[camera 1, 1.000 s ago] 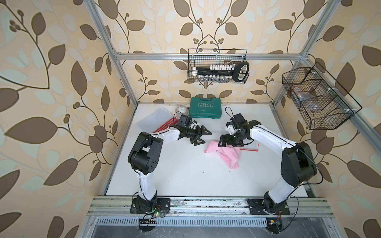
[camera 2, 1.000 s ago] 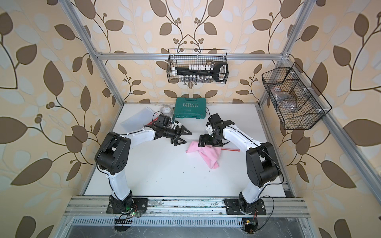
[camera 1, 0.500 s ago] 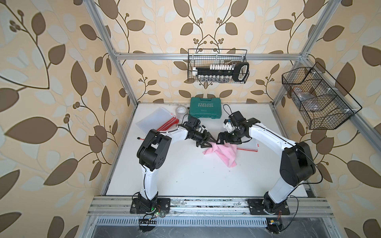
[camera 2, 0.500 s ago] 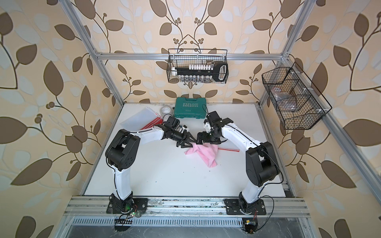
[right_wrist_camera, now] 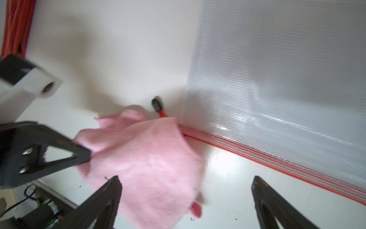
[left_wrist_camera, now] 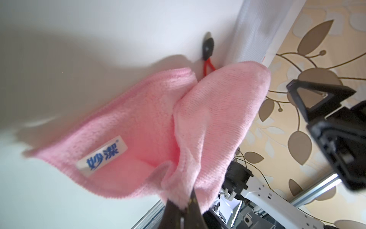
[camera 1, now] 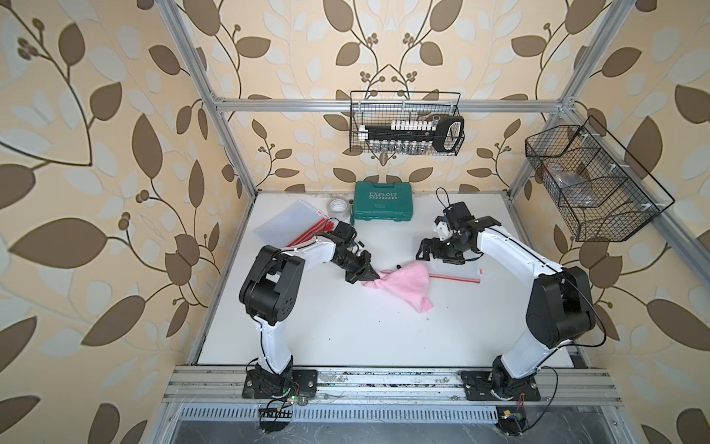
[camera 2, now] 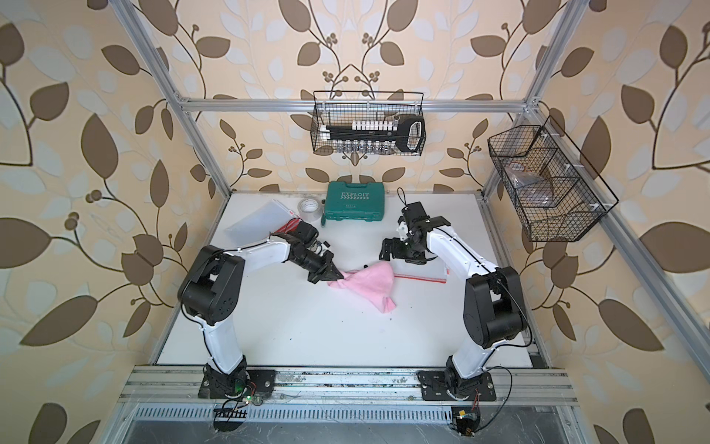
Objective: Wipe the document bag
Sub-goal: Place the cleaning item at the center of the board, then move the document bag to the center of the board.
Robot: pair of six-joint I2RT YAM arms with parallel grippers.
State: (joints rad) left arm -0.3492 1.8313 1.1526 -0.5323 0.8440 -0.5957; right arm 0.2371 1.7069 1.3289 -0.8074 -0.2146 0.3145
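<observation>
Left end effector (right_wrist_camera: 87, 156) pinches pink cloth (right_wrist_camera: 142, 158) at the document bag (right_wrist_camera: 277, 89)'s red-edged corner.

The cloth (camera 1: 403, 280) is pink, its label (left_wrist_camera: 102, 155) white with blue characters. The document bag (right_wrist_camera: 277, 79) is translucent with fine ribbed lines and a red edge. The surface (camera 1: 345, 330) is white, the case (camera 1: 382, 205) green, the walls (camera 1: 96, 192) beige with a pattern of brown and pale leaves.

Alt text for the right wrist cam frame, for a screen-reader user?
The left gripper is shut on an edge of the pink cloth, which drapes onto the white table and overlaps a corner of the translucent document bag by its red zip strip. The right gripper stands open and empty in the foreground.
</observation>
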